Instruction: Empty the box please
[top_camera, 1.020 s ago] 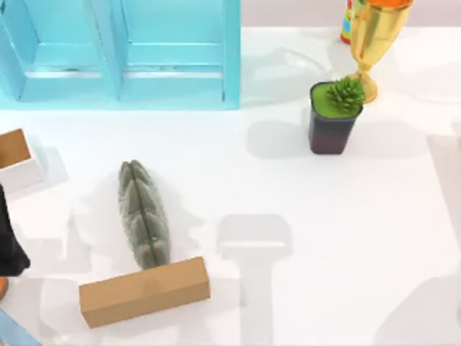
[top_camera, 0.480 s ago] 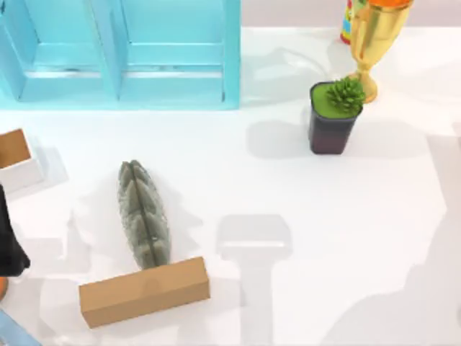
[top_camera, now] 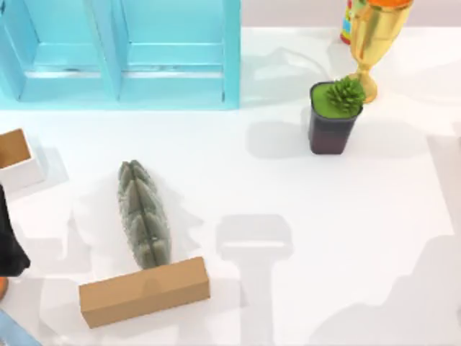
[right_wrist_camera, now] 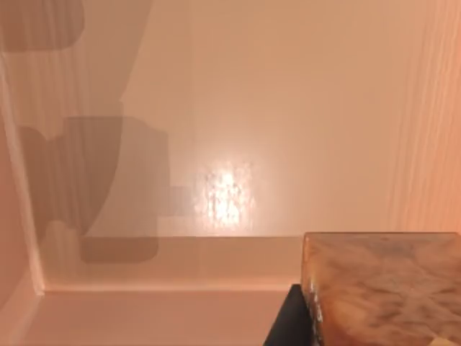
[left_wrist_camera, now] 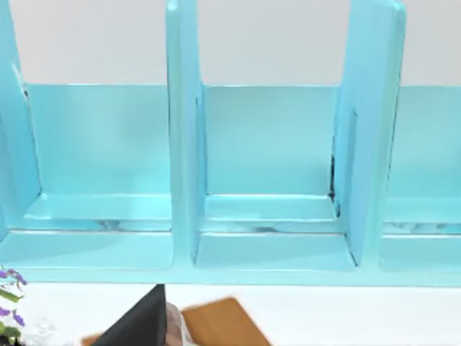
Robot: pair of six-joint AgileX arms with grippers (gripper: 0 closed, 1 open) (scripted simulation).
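blue shelf point(top_camera: 122, 54): 1 | cardboard box point(top_camera: 144, 290): 1 | grey ridged object point(top_camera: 144, 215): 1 | potted plant point(top_camera: 333, 115): 1 | gold trophy point(top_camera: 374, 40): 1

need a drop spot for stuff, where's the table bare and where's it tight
Widest bare patch: the table's right half, below the potted plant and right of the brown box. Another strip lies between the blue shelf and the grey ridged object. Crowded: lower left around grey object and box, far right corner by the gold trophy.

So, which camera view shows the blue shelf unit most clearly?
The left wrist view is best: the blue shelf unit faces the camera there, with dividers and open compartments visible. The top view looks down on the same unit at the table's far left, cut by the picture's edge. The right wrist view looks at a pale surface.
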